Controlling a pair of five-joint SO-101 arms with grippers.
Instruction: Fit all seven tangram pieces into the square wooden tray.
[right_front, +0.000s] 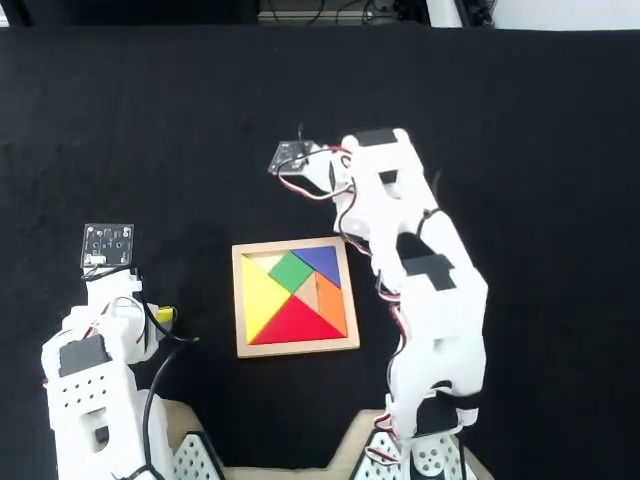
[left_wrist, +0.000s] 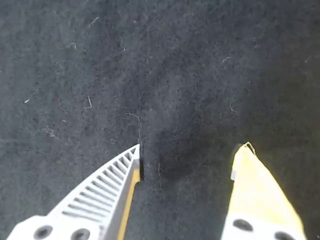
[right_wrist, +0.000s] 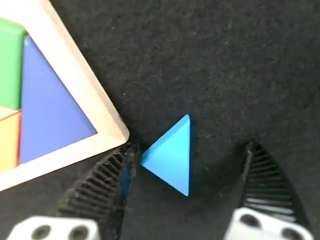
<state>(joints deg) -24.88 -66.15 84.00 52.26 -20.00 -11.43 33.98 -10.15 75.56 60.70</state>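
The tray (right_front: 237, 300) is nearly full; 1 light-blue triangle (right_wrist: 170, 157) lies outside between the right gripper's (right_wrist: 191, 145) wide-open, empty jaws, and the left gripper (left_wrist: 191, 147) is likewise open and empty.

Field notes. I see a pale wood tray (right_front: 296, 347) on black cloth (right_front: 150, 120).

Inside the tray:
- yellow triangle (right_front: 262, 298)
- red triangle (right_front: 300, 322)
- green square (right_front: 291, 270)
- dark blue triangle (right_front: 322, 262)
- orange piece (right_front: 331, 296)

Just off the tray's corner I note a light blue triangle (right_wrist: 172, 156).

The right gripper (right_wrist: 191, 145) is black and ribbed. The left gripper (left_wrist: 190, 152) is white and ribbed on one side, yellow on the other. The arms (right_front: 430, 300) are white.
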